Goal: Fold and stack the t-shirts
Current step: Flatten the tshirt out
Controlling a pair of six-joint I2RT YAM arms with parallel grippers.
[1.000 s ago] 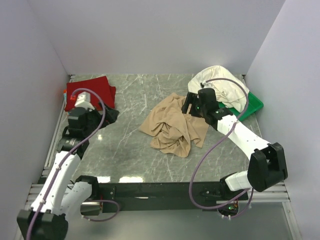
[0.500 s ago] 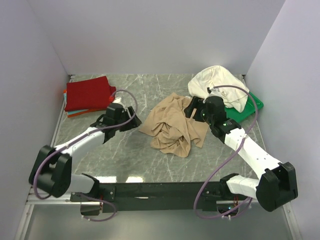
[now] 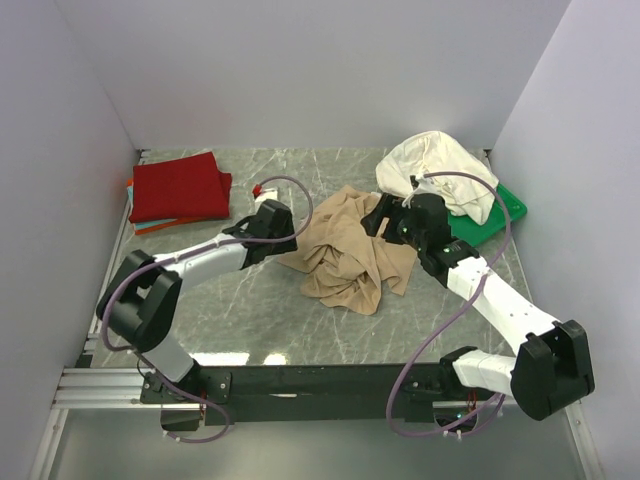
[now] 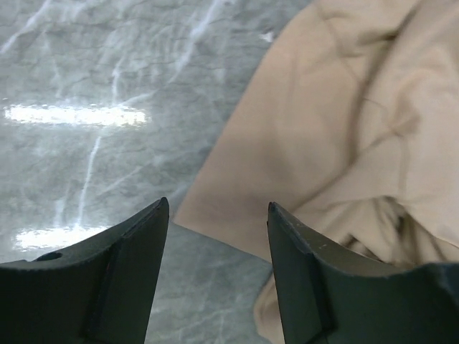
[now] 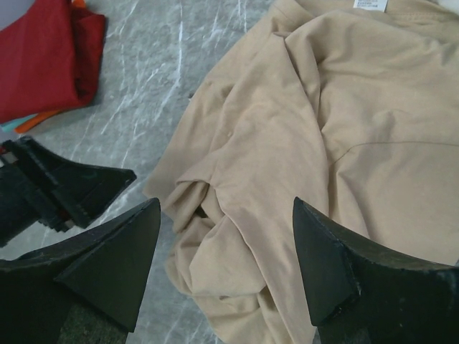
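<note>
A tan t-shirt (image 3: 350, 255) lies crumpled in the middle of the table. My left gripper (image 3: 290, 238) is at its left edge. In the left wrist view the jaws (image 4: 217, 208) stand open with bare table between them, and the tan shirt's corner (image 4: 344, 122) lies just beyond the tips. My right gripper (image 3: 383, 218) hovers open over the shirt's back right part, with tan folds (image 5: 330, 143) below its jaws (image 5: 226, 204). A deep red t-shirt (image 3: 180, 188) lies folded at the back left on thin orange and teal ones (image 3: 150, 228). A cream-white t-shirt (image 3: 435, 165) is heaped at the back right.
A green tray (image 3: 503, 215) sits under the cream-white heap by the right wall. White walls close in the table on three sides. The left gripper's black body (image 5: 64, 190) shows in the right wrist view, near the tan shirt's edge.
My left arm has swung from beside the red stack across to the tan shirt's left edge, and its jaws have narrowed. The right gripper has stayed nearly still over the tan shirt.
</note>
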